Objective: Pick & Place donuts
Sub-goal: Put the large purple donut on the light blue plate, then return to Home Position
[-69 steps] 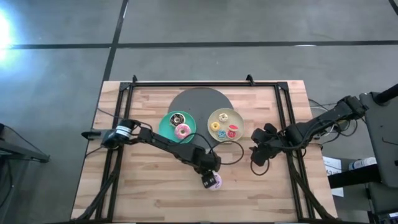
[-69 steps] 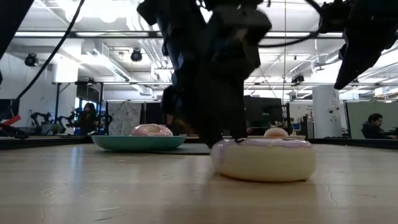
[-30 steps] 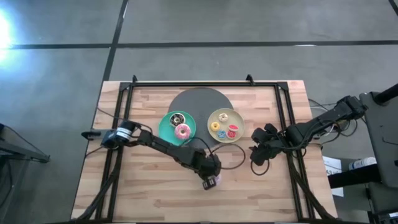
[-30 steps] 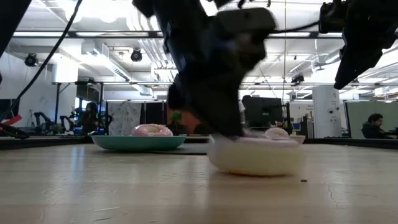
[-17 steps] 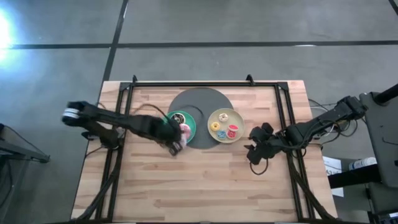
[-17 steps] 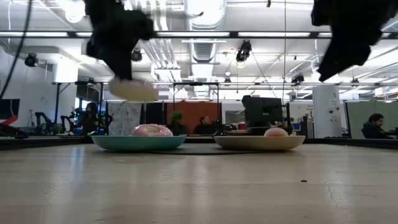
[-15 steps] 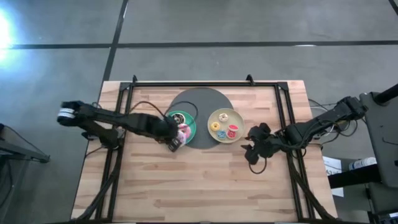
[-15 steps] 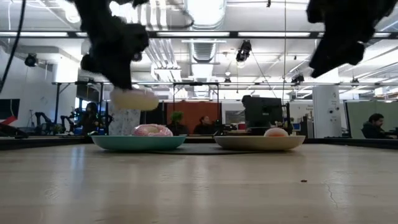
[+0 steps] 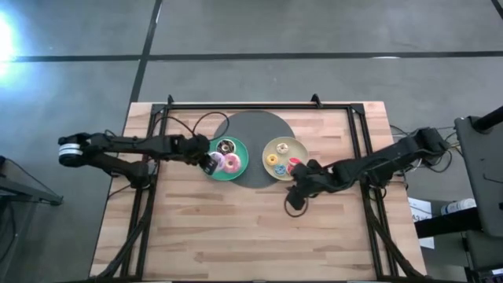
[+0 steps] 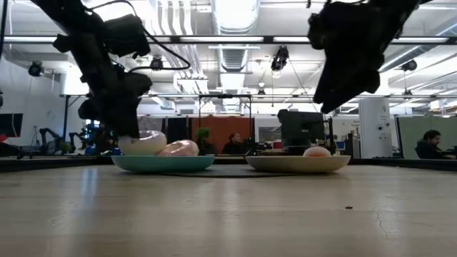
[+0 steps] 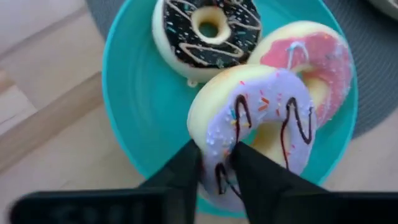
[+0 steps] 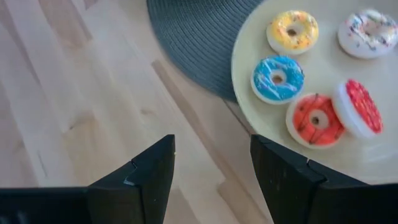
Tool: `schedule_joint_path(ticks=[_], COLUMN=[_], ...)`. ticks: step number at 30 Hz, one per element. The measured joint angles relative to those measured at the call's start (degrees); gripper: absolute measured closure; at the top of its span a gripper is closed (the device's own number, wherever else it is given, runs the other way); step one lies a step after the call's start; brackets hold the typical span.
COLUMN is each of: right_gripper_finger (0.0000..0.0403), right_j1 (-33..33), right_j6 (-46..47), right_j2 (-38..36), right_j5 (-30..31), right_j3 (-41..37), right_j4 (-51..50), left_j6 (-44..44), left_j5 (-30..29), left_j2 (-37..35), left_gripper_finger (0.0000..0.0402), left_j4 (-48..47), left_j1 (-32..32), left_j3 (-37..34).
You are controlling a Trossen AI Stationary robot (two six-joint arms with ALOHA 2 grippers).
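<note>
A lilac sprinkled donut [image 11: 261, 106] sits tilted over the teal plate [image 11: 140, 112], leaning on the pink donut [image 11: 317, 56], with the chocolate donut [image 11: 208, 28] beside them. My left gripper [image 9: 209, 165] is shut on the lilac donut at the plate's left side. Near the beige plate [image 9: 275, 163], my right gripper [image 9: 295, 194] hangs open over bare wood. That plate holds tiny yellow [image 12: 292, 30], blue [image 12: 277, 78], orange [image 12: 314, 119] and red [image 12: 356, 106] donuts. My left gripper pinches the lilac donut's ring [image 11: 217, 163] between its two fingers, one finger [image 11: 186, 168] on the outer edge and the other [image 11: 249, 171] at the hole side. The donut is tilted, its far side lying on the pink donut above the teal plate.
A dark round mat [image 9: 253, 126] lies under both plates at the table's far middle. A small white sprinkled piece [image 12: 368, 32] also lies on the beige plate. Black frame rails [image 9: 149, 204] run along the table's left, right and far sides. Bare wood [image 9: 251, 236] fills the near half.
My left gripper has lifted the lilac donut off the table's near middle, carried it toward the far left and lowered it over the teal plate, where it now leans on the pink donut. My right gripper has moved toward the table's left, up to the beige plate.
</note>
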Motion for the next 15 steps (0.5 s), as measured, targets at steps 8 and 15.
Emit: schedule_joint_path(ticks=[8, 15], right_gripper_finger=[0.0202, 0.0202], right_j1=[-3.61, -9.60], right_j6=[-4.12, -9.68], right_j2=[1.79, -10.92], right_j5=[-0.02, -11.43], right_j3=[6.48, 8.68], right_j4=[-2.34, -14.07], left_j6=[3.08, 6.90], left_j5=[1.12, 0.90], left_j2=[-3.10, -13.68], left_gripper_finger=[0.0200, 0.0178], left_j4=[-8.79, -15.57], left_j1=[0.38, -2.23], left_j3=[4.12, 15.23])
